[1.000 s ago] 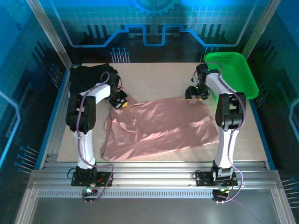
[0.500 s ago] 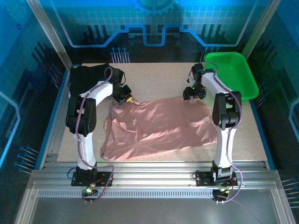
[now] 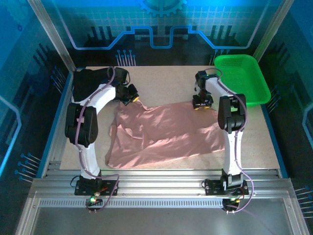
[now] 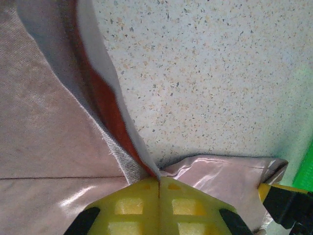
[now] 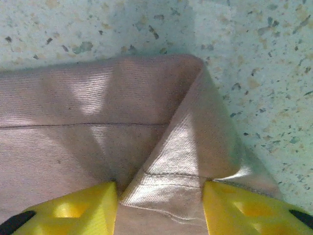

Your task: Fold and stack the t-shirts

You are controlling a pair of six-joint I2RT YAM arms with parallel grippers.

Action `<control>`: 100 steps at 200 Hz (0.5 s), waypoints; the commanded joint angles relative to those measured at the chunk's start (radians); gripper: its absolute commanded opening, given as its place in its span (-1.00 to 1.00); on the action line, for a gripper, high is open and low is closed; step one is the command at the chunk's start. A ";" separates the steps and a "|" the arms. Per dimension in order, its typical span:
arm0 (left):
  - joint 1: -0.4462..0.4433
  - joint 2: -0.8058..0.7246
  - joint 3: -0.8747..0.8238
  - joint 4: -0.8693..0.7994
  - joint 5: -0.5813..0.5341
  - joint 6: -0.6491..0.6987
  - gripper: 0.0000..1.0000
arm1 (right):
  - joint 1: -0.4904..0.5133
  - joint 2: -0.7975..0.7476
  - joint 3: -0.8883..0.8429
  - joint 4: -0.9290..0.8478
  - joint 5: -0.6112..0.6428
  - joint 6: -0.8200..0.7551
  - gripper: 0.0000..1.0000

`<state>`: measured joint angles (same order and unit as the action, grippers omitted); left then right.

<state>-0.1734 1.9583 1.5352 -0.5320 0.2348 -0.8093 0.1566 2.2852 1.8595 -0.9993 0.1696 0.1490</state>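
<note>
Saw pink tee [image 3: 166,132] spread over mid-desk [image 3: 161,81], near hem rumpled twd left, far edge up by both hands. Judged it light, limp and not fragile, w/ enough tooth in the knit to stay put in a pinch. Expected sag and drag if raised by one point only. Reckoned best taken at two corners or along hem/seam, at doubled cloth. Noted creases across left half; would prob. need smoothing before a clean fold.

Found left hand [image 3: 131,95] at far-left corner of tee, clamped on a raised ridge of cloth. In wrist view, saw yellow pads [image 4: 146,188] pressed together w/ no gap, fabric nipped betw. them. Found right hand [image 3: 202,103] at far-right corner, abt half open, fingers [image 5: 98,200] astride a turned-over corner lying flat on desk. Looked to flank the cloth on both sides but grip nothing yet, as far as could be told.

Farther back, spotted black tee [image 3: 90,78] in far-left desk corner, partly under left arm; couldn't tell whether touching pink tee. Spotted green basket [image 3: 259,88] at far right, apart from both tees.
</note>
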 commanded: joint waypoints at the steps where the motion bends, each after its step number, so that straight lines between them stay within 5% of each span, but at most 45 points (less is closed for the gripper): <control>1: -0.005 -0.056 -0.015 0.016 0.028 0.022 -1.00 | 0.008 0.030 0.044 -0.039 0.045 0.046 -0.15; 100: -0.006 -0.114 -0.007 -0.003 -0.005 0.071 -1.00 | 0.007 -0.001 0.107 -0.056 0.072 0.055 -0.98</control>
<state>-0.1734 1.8915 1.5345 -0.5255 0.2333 -0.7734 0.1566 2.2940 1.9312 -1.0229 0.2241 0.1989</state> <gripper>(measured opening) 0.051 0.051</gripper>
